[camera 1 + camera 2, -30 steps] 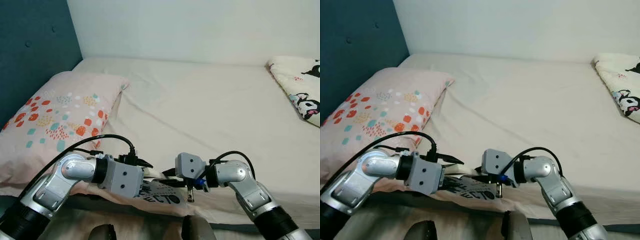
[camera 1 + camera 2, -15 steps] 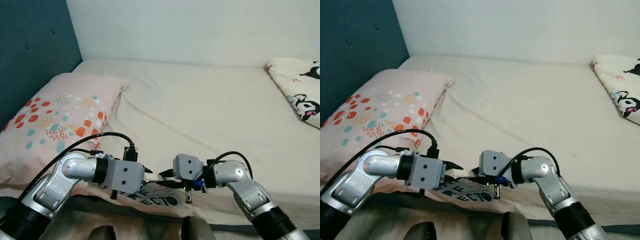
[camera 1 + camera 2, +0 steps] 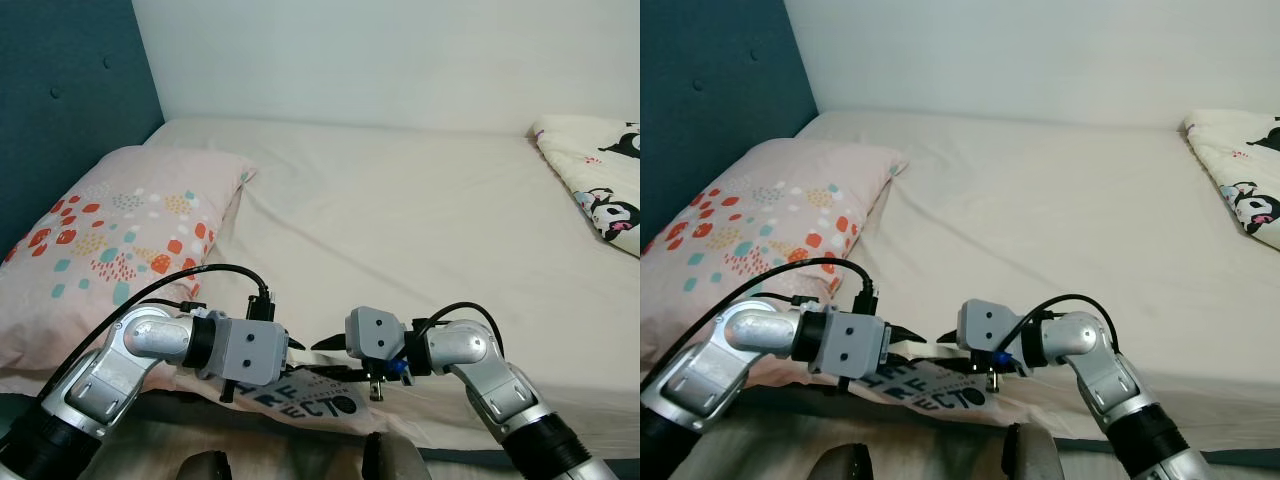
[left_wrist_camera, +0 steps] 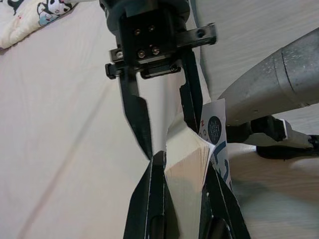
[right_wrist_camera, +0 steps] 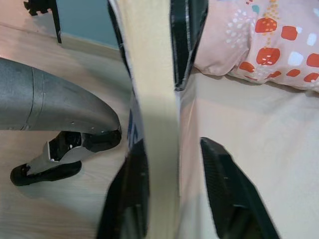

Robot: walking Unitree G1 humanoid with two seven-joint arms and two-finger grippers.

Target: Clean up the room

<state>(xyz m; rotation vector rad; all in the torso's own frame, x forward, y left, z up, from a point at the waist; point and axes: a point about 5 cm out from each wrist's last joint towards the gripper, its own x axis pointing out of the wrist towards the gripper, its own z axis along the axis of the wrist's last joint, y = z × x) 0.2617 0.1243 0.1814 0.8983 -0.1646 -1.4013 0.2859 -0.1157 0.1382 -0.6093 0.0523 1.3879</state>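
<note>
Left tool [image 4: 180, 186] clamped on thin white paperback book with dark lettering [image 3: 318, 392], held edge-up at near edge of cream-sheeted bed [image 3: 420, 220]. Right tool [image 3: 322, 358] opposite, fingers apart, straddling book's far end, one finger [image 4: 192, 94] against cover, other clear. Pink spotted pillow [image 3: 100, 240] just left. Cartoon-print quilt [image 3: 600, 180] at far right.

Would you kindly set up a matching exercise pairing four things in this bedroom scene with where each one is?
Things:
1. book
2. dotted pillow
3. cartoon blanket
4. headboard

Places:
A. far right of the bed
B. left side of the bed
C. between the left gripper and right gripper
D. upright behind the pillow

Pairs: 1-C, 2-B, 3-A, 4-D
</note>
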